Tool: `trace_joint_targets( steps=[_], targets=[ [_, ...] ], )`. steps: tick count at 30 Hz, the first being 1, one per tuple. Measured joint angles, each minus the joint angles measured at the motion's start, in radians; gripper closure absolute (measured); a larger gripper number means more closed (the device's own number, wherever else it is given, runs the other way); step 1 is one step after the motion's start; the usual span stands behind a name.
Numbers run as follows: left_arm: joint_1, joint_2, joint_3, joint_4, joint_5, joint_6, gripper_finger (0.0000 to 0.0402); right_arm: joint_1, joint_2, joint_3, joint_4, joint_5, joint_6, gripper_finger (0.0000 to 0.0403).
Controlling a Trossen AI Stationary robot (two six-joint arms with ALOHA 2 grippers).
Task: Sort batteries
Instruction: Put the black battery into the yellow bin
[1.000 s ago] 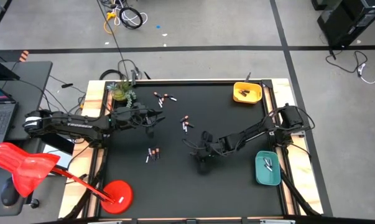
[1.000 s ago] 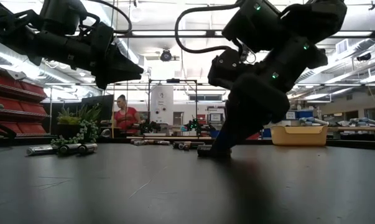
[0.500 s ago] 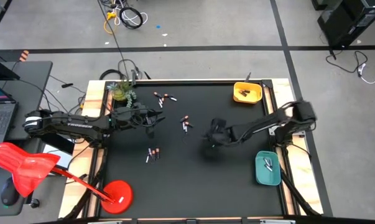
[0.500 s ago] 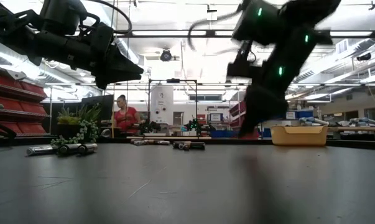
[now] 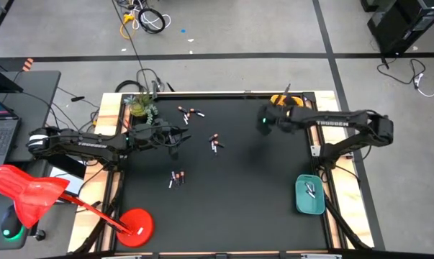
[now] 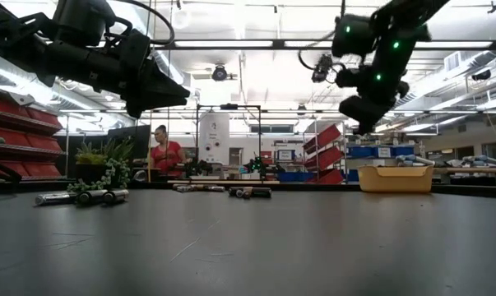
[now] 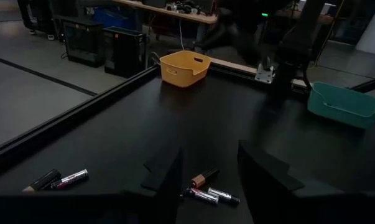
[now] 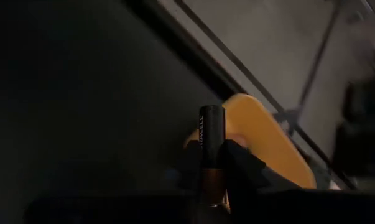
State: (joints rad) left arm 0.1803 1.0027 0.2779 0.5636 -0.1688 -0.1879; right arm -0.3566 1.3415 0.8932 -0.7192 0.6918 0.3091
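Note:
Small batteries lie in loose groups on the black table (image 5: 224, 208): one group at the far left (image 5: 190, 112), one mid-table (image 5: 215, 142), one nearer (image 5: 175, 178). My right gripper (image 5: 264, 122) hangs high above the table beside the yellow tray (image 5: 286, 106), shut on one copper-and-black battery (image 8: 210, 143). My left gripper (image 5: 175, 140) stays open and level above the table's left part; in its wrist view batteries (image 7: 207, 188) lie on the table below its fingers. My right gripper pinches the battery's copper body (image 8: 210, 177) between its two fingers (image 8: 243, 165). The black end (image 8: 210, 124) sticks out past the fingertips. The fingers slant down toward the far right corner. The battery is lifted clear of the table.
A teal tray (image 5: 309, 194) with a few batteries sits at the near right edge. A small potted plant (image 5: 140, 106) stands at the far left corner. A person (image 6: 163, 156) stands in the room beyond the table. The near half of the table is bare black surface.
My right gripper has risen from the middle of the table and swung toward the far right corner, up beside the yellow tray, tipping as it went. The battery that lay under it has left the table with it.

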Motion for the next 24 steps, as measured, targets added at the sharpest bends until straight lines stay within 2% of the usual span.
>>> trace_joint_targets(
  steps=[6, 12, 17, 24],
  targets=[
    [0.0, 0.0, 0.0, 0.0, 0.0, 0.0, 0.0245, -0.196, 0.022, 0.0, 0.048, -0.011, -0.112, 0.0323],
    [0.0, 0.0, 0.0, -0.006, 0.0, 0.0, 0.0245, -0.305, 0.081, 0.0, 0.08, -0.16, -0.152, 0.0318],
    [0.0, 0.0, 0.0, -0.006, 0.0, 0.0, 0.0245, -0.325, 0.092, 0.0, 0.068, -0.172, -0.165, 0.0294],
    [0.0, 0.0, 0.0, -0.006, 0.0, 0.0, 0.0245, -0.263, 0.031, 0.042, 0.08, -0.197, -0.18, 0.0269]
  ],
)
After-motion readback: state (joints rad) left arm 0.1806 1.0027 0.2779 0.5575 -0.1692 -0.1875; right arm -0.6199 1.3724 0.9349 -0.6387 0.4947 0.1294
